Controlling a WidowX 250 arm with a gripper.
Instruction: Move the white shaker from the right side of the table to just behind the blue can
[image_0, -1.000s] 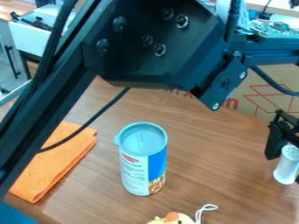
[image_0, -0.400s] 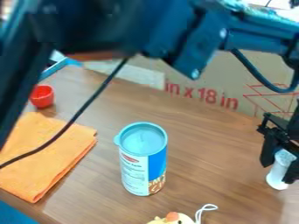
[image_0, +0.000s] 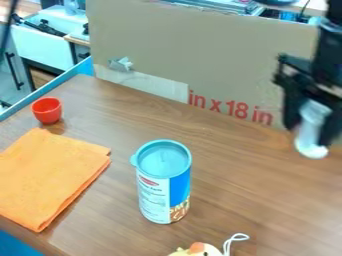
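A white cylindrical object (image_0: 309, 131), slimmer along its middle and broader at its rounded lower end, is held between the fingers of the black gripper (image_0: 309, 134) at the view's right. It stands nearly upright, leaning slightly; its surface detail is blurred.

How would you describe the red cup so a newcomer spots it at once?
Find the wooden table, then the folded orange cloth on its left side. Just beyond the cloth's far corner, near the table's blue edge, stands the cup. Unlike the tall can with its blue lid, it is small, open-topped and plain red.
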